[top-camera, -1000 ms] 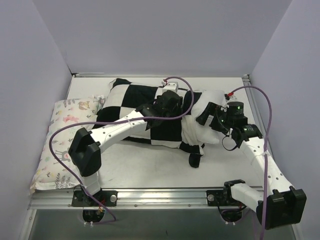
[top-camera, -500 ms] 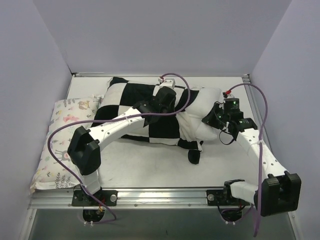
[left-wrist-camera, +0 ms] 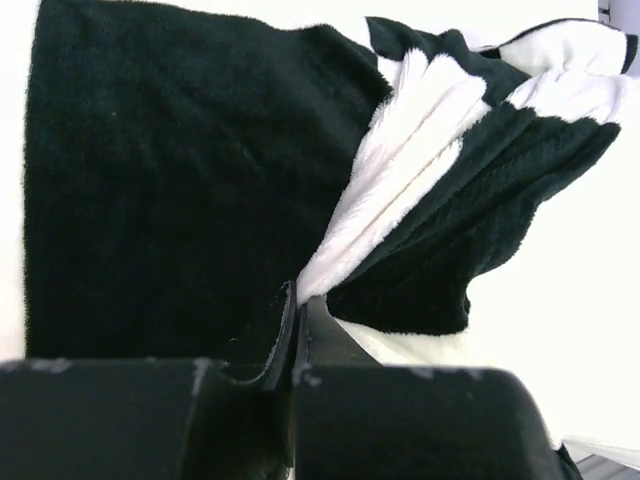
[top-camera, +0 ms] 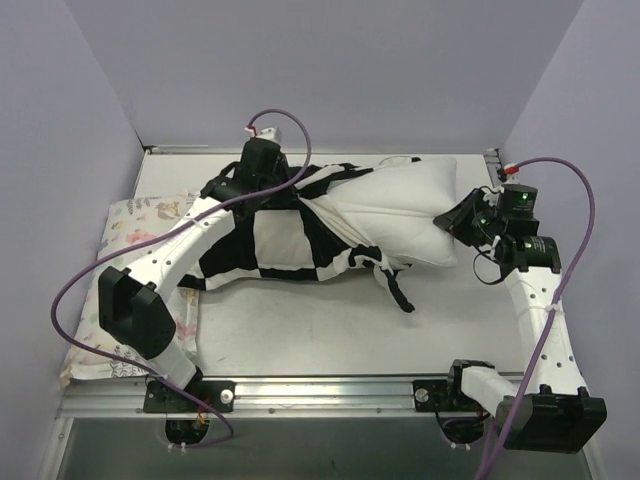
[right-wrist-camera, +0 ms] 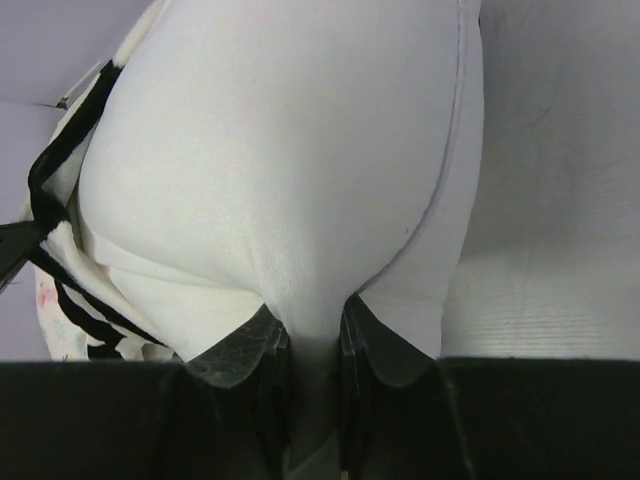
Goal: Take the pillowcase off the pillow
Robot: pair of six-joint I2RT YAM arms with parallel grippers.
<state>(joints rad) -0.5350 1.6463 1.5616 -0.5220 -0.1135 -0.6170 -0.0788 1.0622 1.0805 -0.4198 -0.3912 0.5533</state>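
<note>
**White table, three soft things on it**

Pale table [top-camera: 300, 340], walled on three sides. Bears a checkerboard pillowcase [top-camera: 275, 245] toward the back left, bunched over the left end of a plain white pillow [top-camera: 400, 205] that reaches toward the right edge. Carries a floral-print pillow [top-camera: 125, 235] along the left edge, touching the pillowcase. Shows a black flap [top-camera: 400, 295] trailing toward the near side.

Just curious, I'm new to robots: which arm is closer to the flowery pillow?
Left. The left arm's elbow hangs over the floral pillow, its fingers shut on the checkered pillowcase; the right arm is at the table's opposite side, its fingers pinching the white pillow.
</note>
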